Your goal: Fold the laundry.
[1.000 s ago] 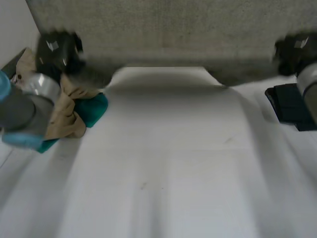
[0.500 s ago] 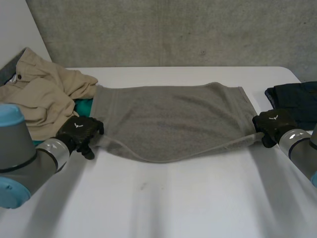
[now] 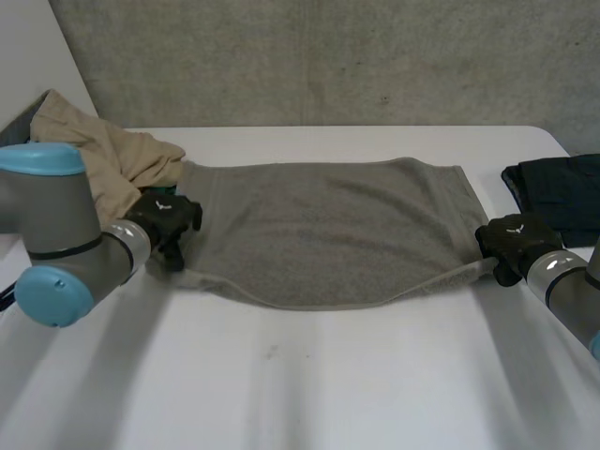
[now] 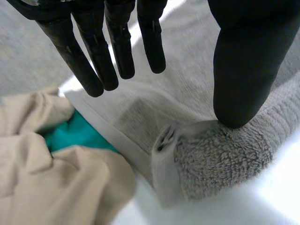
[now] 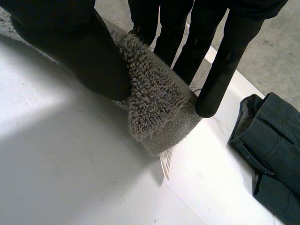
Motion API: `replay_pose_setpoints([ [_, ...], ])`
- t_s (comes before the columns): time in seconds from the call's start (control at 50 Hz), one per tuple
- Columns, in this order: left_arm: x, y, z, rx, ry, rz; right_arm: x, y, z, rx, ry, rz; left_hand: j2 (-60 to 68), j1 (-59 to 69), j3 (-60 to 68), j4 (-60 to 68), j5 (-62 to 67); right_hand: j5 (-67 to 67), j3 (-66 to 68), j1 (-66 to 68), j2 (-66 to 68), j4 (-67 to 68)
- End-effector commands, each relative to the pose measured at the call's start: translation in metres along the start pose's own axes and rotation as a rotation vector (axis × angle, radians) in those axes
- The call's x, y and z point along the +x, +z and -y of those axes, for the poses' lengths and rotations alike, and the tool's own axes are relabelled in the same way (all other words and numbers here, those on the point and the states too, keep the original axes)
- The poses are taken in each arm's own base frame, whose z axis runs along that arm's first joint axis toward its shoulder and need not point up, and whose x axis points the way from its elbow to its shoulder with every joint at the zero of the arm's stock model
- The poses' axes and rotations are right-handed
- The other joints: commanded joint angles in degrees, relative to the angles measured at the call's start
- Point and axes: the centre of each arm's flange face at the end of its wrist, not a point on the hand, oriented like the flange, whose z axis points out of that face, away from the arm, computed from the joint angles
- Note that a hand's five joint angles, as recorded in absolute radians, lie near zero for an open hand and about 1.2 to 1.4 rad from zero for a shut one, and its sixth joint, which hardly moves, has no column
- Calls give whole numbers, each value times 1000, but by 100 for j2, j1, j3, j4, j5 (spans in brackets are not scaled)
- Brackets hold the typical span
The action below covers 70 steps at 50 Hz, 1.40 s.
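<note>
Head view: you see the grey towel (image 3: 328, 230) spread on the worktop (image 3: 328, 384), the left hand (image 3: 167, 225) at its near-left corner and the right hand (image 3: 514, 239) at its near-right corner. Left wrist view: fingers straight and wide apart, thumb resting on the bunched corner beside a beige garment (image 4: 47, 187). Right wrist view: thumb and fingers pinch the towel corner, with a dark garment (image 5: 272, 145) near

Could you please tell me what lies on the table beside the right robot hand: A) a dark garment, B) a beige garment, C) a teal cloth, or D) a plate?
A: a dark garment lies beside the right robot hand, which pinches a corner of the grey towel.
</note>
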Motion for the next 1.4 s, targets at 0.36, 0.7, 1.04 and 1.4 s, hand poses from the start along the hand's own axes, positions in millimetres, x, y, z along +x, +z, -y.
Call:
replay_pose_setpoints([
  [0.36, -12, -41, -9, 3, 4, 14, 4, -1, 3, 4, 1, -6, 2281, 2326, 2275, 2267, 2258, 1149, 1157, 1511, 1260, 1104],
  [0.7, 4, -48, -43, -56, -20, -84, -1, -2, 2, -1, -5, 7, 581, 627, 575, 567, 558, 1149, 1157, 1511, 1260, 1104],
  [1.04, 3, -18, -52, -33, 40, -53, -1, -3, 1, -6, -9, 5, 1052, 1097, 1046, 1038, 1029, 1149, 1157, 1511, 1260, 1104],
  [1.4, -3, -13, -42, 30, 65, 31, -2, -5, 2, -11, -9, 12, 4885, 4931, 4880, 4872, 4863, 1149, 1157, 1511, 1260, 1104],
])
